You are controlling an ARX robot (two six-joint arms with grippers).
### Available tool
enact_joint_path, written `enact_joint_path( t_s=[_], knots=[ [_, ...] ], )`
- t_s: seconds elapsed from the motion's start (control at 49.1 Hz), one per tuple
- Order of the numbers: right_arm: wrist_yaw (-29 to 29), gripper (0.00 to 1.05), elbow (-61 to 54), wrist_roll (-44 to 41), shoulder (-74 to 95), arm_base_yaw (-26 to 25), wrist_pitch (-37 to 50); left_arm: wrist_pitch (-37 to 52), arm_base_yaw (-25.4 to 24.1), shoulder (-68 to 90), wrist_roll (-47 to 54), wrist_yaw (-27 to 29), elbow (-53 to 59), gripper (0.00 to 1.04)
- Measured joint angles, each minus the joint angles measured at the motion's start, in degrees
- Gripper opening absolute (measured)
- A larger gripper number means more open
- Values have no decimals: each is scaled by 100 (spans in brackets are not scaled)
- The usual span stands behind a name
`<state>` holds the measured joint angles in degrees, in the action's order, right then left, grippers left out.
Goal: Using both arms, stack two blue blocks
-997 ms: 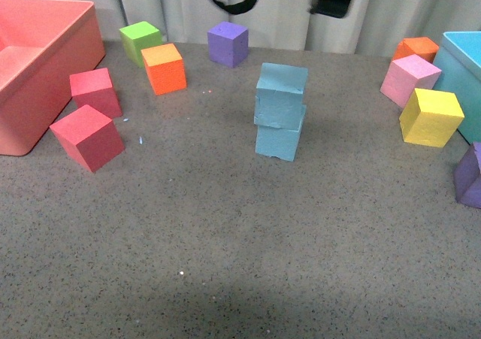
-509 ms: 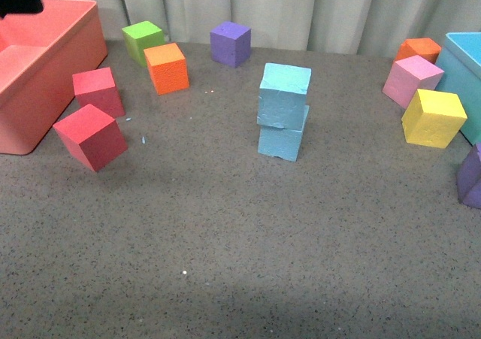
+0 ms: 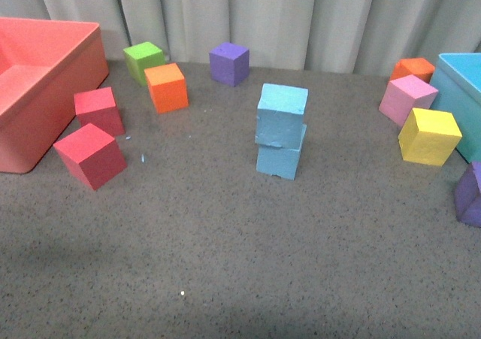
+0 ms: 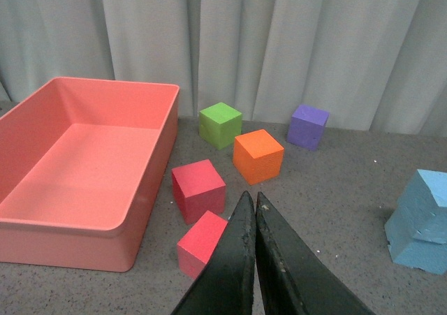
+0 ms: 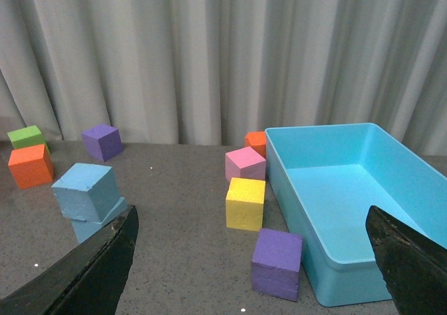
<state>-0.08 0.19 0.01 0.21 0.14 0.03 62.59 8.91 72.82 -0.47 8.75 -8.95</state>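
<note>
Upper blue block [image 3: 281, 115] sits on lower blue block [image 3: 279, 155], mid-table, slightly twisted: stacking looks done. Left gripper [image 4: 254, 210] fingers pressed together, right gripper [image 5: 251, 259] spread wide, both w/o load. Next: only retreat.

one block [image 3: 281, 115] atop another block [image 3: 279, 158], mid-table [image 3: 225, 249]

I am looking at a gray speckled table top [image 3: 225, 249] that is filling most of my front view. A pale gray curtain [image 3: 301, 16] is hanging in long folds along the back edge of it. Soft, even light is falling on everything, and a darker shadow is lying across the near edge of the table.
</note>
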Motion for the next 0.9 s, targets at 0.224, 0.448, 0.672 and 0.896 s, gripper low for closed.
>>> enact_joint_path(
  t_s=[0.224,0.448,0.672,0.896],
  knots=[
    [4,95,0,0,0,0,0,-522,-240,-955,2,-249,365,4],
    [0,95,0,0,0,0,0,-1191,-564,-1853,2,-647,619,4],
    [2,95,0,0,0,0,0,-2159,-870,-3029,7,-861,778,4],
    [4,95,0,0,0,0,0,-3182,-874,-4166,7,-863,782,4]
  ],
)
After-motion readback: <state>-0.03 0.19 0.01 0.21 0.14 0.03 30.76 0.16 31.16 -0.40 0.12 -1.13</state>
